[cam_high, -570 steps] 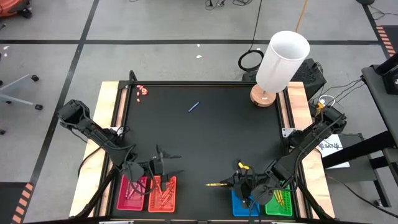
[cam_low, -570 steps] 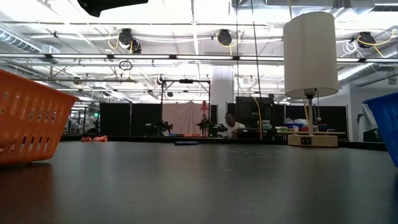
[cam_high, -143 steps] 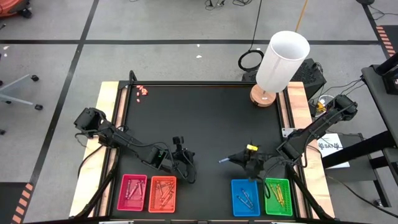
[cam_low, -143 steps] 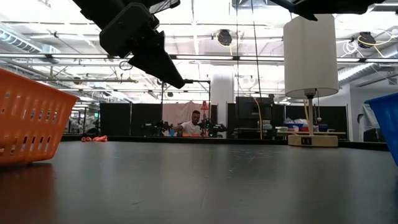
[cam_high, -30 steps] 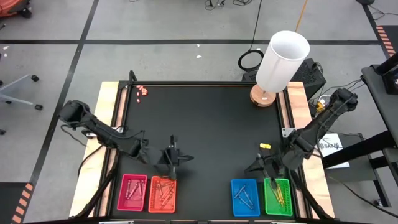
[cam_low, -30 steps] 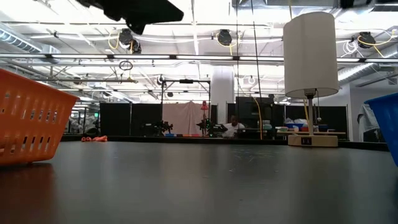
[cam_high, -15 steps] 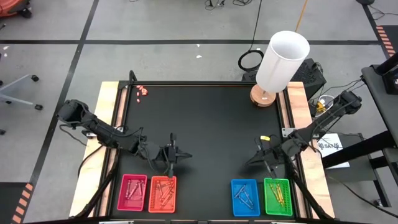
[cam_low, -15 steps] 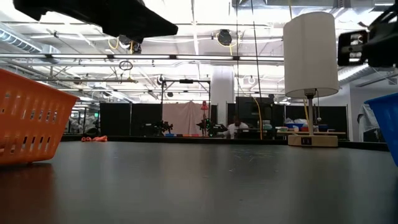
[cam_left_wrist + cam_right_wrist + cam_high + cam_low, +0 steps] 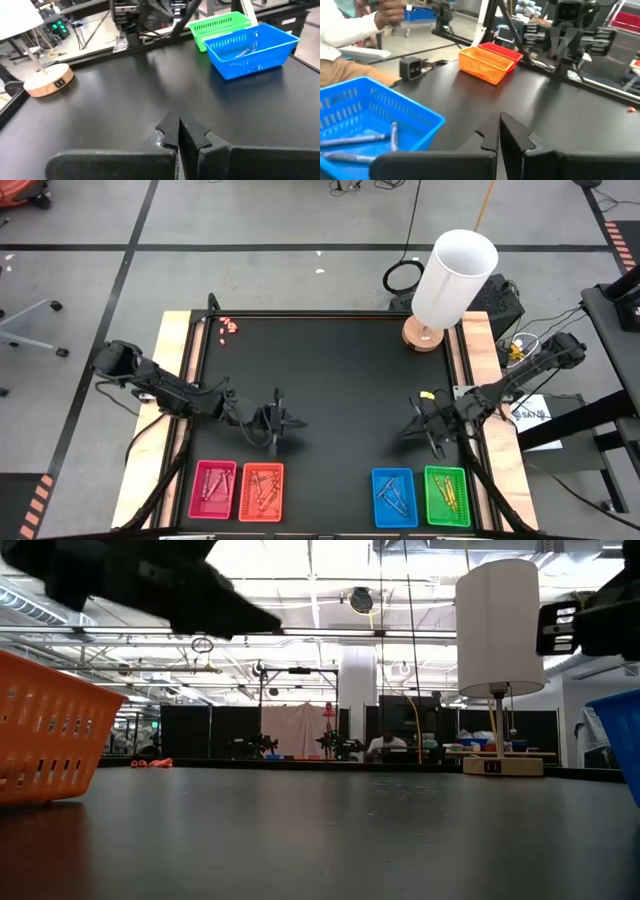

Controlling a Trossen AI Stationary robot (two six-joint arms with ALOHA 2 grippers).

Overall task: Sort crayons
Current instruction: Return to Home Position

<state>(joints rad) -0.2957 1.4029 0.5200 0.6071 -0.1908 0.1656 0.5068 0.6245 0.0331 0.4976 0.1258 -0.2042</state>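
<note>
Black table [image 9: 330, 370]: we see thin, short crayons [image 9: 262, 490] lying sorted in coloured trays [image 9: 240, 492] at 5 and 7 o'clock. The left gripper [image 9: 277, 423] at 8 and the right gripper [image 9: 425, 425] at 4 both have their jaws pressed together.

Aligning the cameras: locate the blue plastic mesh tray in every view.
High view: blue plastic mesh tray, bottom, right of centre.
Low view: tray at right edge.
Left wrist view: tray beside green mesh tray.
Right wrist view: tray near, crayons inside.
Landmark: white-shaded lamp, missing only from right wrist view.
</note>
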